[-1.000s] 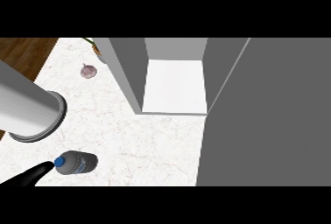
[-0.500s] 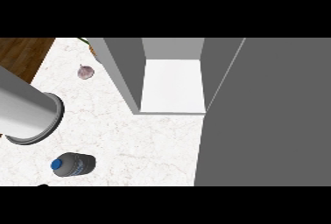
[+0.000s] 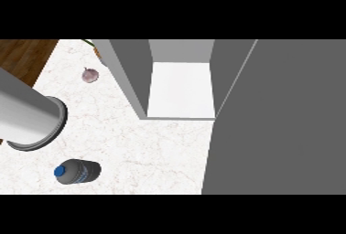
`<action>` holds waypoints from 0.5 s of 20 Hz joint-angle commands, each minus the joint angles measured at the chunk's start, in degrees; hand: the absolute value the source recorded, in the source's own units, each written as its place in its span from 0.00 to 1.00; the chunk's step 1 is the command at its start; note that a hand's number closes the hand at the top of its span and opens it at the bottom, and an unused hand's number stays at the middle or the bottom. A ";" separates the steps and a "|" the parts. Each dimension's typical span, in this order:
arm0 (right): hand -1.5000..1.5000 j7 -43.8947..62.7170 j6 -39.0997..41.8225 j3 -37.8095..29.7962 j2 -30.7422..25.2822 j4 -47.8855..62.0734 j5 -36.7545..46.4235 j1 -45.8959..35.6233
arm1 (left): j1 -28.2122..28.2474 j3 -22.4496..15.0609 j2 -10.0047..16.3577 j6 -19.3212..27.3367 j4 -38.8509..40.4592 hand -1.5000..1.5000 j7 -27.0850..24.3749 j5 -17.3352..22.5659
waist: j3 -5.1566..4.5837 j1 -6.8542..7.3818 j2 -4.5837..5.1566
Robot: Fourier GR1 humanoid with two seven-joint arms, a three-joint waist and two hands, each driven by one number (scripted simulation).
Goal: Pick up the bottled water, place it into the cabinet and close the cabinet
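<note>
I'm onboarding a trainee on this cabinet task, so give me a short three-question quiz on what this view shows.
1. True or false: the bottled water is already inside the cabinet.
2. Multiple choice: the bottle's cap is A) red, B) blue, C) white.
3. Fill in: the cabinet's door is ____.

Key: 1 false, it is on the counter, left of and nearer than the cabinet. 2 B. 3 open.
</note>
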 commanded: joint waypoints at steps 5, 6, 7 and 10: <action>0.00 2.81 -3.61 6.24 0.36 -4.87 7.29 0.97 | 3.94 -2.80 2.57 3.32 -10.49 0.00 0.43 -6.85 | -0.08 -0.60 0.04; 0.00 3.13 -3.43 4.85 -0.18 -5.08 6.49 -0.44 | 4.74 -1.68 4.40 3.00 -13.07 0.00 2.61 -6.33 | -0.03 -0.39 0.07; 0.00 2.97 -3.38 5.08 -1.27 -5.82 6.35 1.58 | 8.47 -3.37 4.17 3.33 -14.10 0.00 0.47 -5.97 | -0.03 0.04 -0.30; 0.00 3.52 -5.05 6.07 -0.83 -4.99 7.81 -0.24 | 6.88 -2.65 5.38 4.34 -12.20 0.00 0.69 -5.24 | -0.07 -0.30 -0.08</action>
